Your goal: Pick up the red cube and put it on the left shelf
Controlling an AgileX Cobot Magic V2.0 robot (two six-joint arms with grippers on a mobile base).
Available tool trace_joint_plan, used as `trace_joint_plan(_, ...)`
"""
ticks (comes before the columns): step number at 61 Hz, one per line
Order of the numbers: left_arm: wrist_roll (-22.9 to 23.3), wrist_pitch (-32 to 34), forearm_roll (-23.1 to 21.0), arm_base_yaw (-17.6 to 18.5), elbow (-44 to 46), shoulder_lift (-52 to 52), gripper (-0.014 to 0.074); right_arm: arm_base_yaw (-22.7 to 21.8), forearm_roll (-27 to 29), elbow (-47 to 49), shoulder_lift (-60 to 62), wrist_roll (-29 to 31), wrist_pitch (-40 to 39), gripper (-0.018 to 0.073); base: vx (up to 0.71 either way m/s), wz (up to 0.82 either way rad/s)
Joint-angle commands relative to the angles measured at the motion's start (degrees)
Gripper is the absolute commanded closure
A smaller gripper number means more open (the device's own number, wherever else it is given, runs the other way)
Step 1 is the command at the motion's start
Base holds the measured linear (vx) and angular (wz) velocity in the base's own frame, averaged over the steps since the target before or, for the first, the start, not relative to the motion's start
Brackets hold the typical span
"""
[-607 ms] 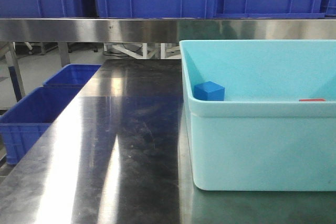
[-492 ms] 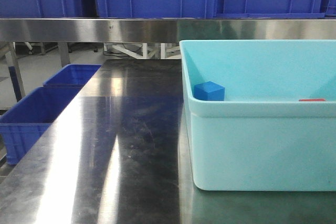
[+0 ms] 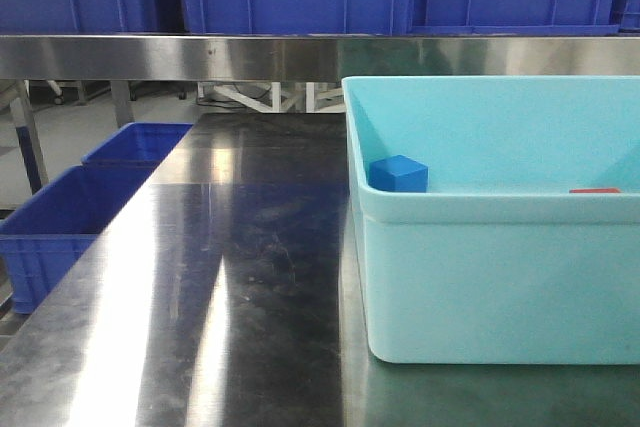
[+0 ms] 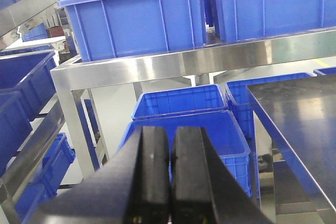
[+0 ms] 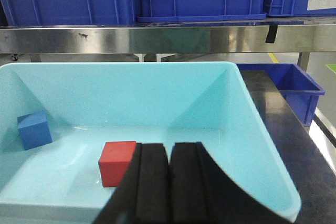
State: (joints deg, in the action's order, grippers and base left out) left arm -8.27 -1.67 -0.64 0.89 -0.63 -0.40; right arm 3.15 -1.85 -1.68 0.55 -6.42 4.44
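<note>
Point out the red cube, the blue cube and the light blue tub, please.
red cube (image 5: 114, 170): right wrist view, on its front face.
blue cube (image 5: 34, 130): right wrist view, on its front face.
light blue tub (image 5: 131, 93): right wrist view, on its bare back wall.

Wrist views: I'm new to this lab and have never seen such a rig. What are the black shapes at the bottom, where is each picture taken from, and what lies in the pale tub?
This is a two-armed robot, and each arm ends in a gripper, a black two-fingered clamp. The front view looks across a steel table at a pale tub. The other two cameras sit on the wrists, so the black shapes are the clamp fingers. The left gripper is shut and empty, and faces a steel shelf carrying blue crates. The right gripper, also shut and empty, looks into the tub. In the tub lie a red cube and a blue cube, apart from each other. Nothing is held.
</note>
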Motion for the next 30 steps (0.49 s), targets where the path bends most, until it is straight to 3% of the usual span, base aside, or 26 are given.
trace_joint_plan(1, 0.0, 5.1, -0.3, 0.3, -1.3, 0.5, 0.0491, -0.2, -0.7, 1.4, 1.1, 0.6, -5.4, 0.0501, 0.0, 0.0)
trace_joint_plan(30, 0.0, 5.1, -0.3, 0.3, -1.3, 0.5, 0.0491, -0.2, -0.7, 1.4, 1.1, 0.6, -5.5, 0.0501, 0.0, 0.0)
